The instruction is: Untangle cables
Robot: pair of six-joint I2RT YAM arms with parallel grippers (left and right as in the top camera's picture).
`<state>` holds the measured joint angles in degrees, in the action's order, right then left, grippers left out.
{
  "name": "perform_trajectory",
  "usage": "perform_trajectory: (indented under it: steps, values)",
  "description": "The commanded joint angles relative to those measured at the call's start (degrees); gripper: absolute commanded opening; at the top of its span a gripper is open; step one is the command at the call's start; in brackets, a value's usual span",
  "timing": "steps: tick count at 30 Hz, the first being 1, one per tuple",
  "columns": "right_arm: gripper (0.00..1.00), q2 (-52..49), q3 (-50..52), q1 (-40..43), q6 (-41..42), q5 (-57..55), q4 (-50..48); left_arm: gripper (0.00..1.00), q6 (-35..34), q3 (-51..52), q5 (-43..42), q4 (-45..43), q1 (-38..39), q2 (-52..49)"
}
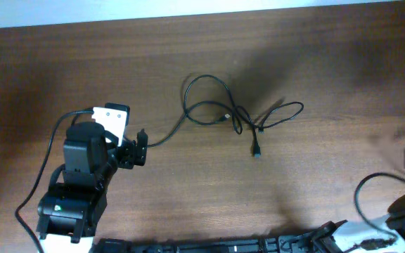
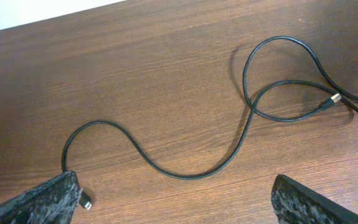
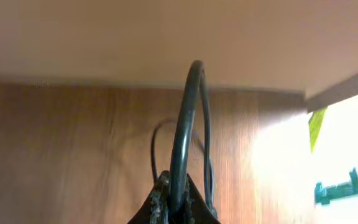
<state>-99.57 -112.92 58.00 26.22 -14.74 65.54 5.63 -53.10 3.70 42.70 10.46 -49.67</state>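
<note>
**Loosely tangled cables mid-surface, one tail below the left gripper**

Seen from overhead, the cables [image 1: 235,112] lie as a loose knot of thin black loops just toward 1 o'clock from the middle of the wooden surface [image 1: 315,56]. One loop rises toward 11 o'clock and a narrower one stretches toward 3 o'clock. A free plug [image 1: 256,153] rests at the knot's 6 o'clock. The strands cross one another near the knot's centre, where a second, gold-tipped plug [image 2: 334,98] lies inside a loop.

From the knot a long strand [image 2: 179,177] snakes away toward 8 o'clock in an S-curve, flat on the surface. Its small end connector [image 2: 87,204] lies well below one finger of the left gripper [image 1: 138,147]. That gripper is spread wide, both fingers well apart, with nothing clamped between them. The strand's tail passes under or behind the finger rather than between the two.

The right gripper [image 3: 178,202] is far off at 4 o'clock, at the surface's edge. Its fingers are pinched together on a dark cord [image 3: 188,106], which arches upward from them in a tall narrow loop. That view is blurred, and whether this cord joins the knot cannot be told.
</note>
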Motion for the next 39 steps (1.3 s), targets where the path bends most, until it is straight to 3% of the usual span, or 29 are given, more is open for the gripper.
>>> perform_trajectory:
  steps: [1,2,5,6,10,12,14,21,25,29,35,38,39]
  values:
    - [0.04,-4.00,-0.13,2.03,1.90,7.13,1.29,0.99,0.94,-0.09,0.63,-0.13,-0.24,0.13]
    - [0.07,-4.79,-0.13,2.03,1.84,8.15,1.64,0.99,0.94,-0.09,0.63,-0.13,-0.24,0.13]
    - [0.83,-5.92,-0.13,1.97,1.68,12.24,1.97,0.99,0.94,-0.09,0.63,-0.13,-0.24,0.13]
    - [0.99,-5.92,-0.13,1.86,1.70,12.70,1.95,0.99,0.94,-0.09,0.63,-0.13,-0.24,0.13]
    - [0.99,-5.92,-0.11,0.85,0.52,13.35,3.34,0.99,0.94,-0.09,0.63,-0.13,-0.24,0.13]
    - [0.99,-5.92,0.85,-1.95,-10.51,25.40,3.48,0.99,0.94,-0.09,0.63,-0.13,-0.24,0.13]
    - [0.99,-5.92,2.45,-4.94,-16.37,33.14,3.23,0.99,0.94,-0.09,0.63,-0.13,-0.24,0.13]
    - [0.99,-5.95,14.51,-36.06,-26.05,38.32,1.36,0.99,0.94,-0.09,0.63,-0.13,-0.24,0.13]
    - [0.99,-5.92,21.57,-55.80,-26.01,38.10,-4.96,0.99,0.94,-0.09,0.63,-0.13,-0.24,0.13]
    - [0.99,-5.92,25.42,-68.89,-25.77,38.07,-6.91,0.99,0.94,-0.09,0.63,-0.13,-0.24,0.13]
    - [0.99,-5.92,29.55,-76.78,-25.66,34.86,-8.59,0.99,0.94,-0.09,0.63,-0.11,-0.24,0.13]
    - [1.00,-5.92,35.28,-77.55,-23.89,34.91,-14.73,0.99,0.94,-0.09,0.63,-0.11,-0.24,0.13]
    - [0.79,-5.92,38.05,-77.55,-23.61,35.30,-18.16,0.99,0.94,-0.09,0.63,-0.11,-0.24,0.13]
